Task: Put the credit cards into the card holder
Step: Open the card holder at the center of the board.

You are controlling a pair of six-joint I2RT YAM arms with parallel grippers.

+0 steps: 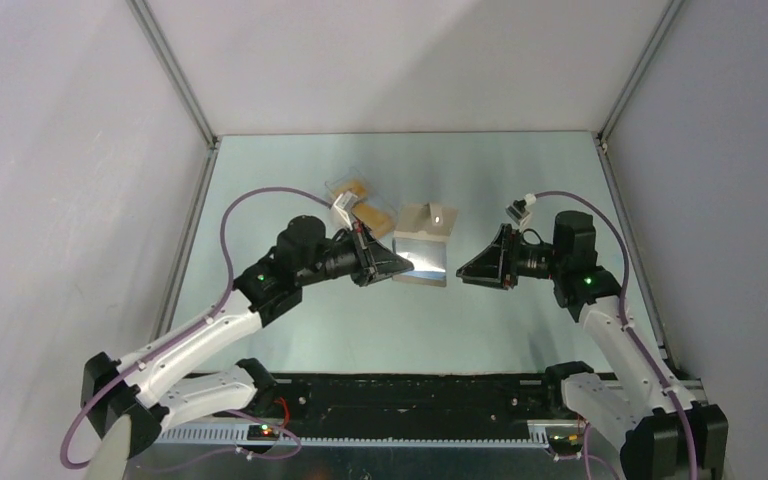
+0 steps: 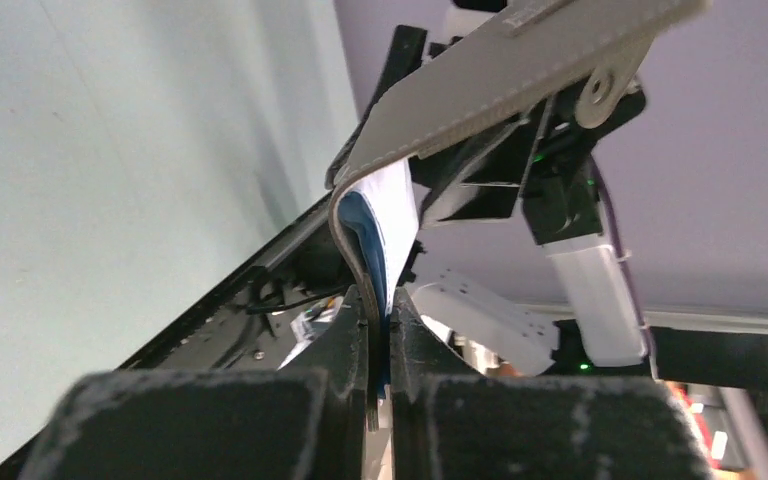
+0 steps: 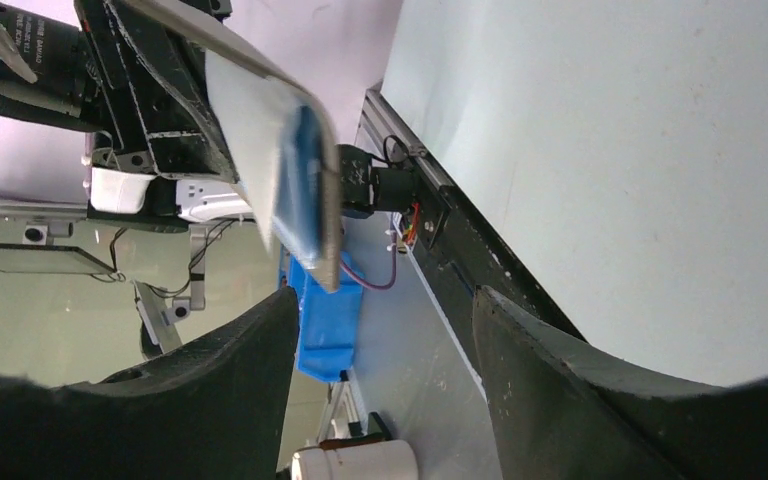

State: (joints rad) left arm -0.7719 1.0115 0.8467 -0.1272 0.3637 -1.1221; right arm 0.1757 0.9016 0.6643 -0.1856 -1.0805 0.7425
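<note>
Grey-taupe, stitched along the edge, leather-like: card holder (image 1: 426, 238), lifted off the table (image 1: 360, 330) near its centre, opened out rather than folded flat. Likely light and limp, bending over on itself just above the grip in the left wrist view, so no stiffness to count on; smooth faces, probably slippery.

Pinched at one lower edge by the left gripper (image 2: 378, 335), fingers (image 2: 332, 350) pressed together on the panel, white and blue lining showing at the bend. Best taken at a free edge or corner of the loose flap, away from the pocket mouths.

Long axis hard to fix: from above, running roughly 12 to 6 o'clock, upper flap toward 12; inner faces apparently turned upward.

At 3 o'clock of the holder and apart from it, the right gripper (image 3: 380, 335), fingers spread wide, nothing between them.

At 10 to 11 o'clock of the holder, orange credit cards (image 1: 373, 216): all in a clear box (image 1: 338, 183). Thin, probably rigid and slick; best pinched across a short edge.
</note>
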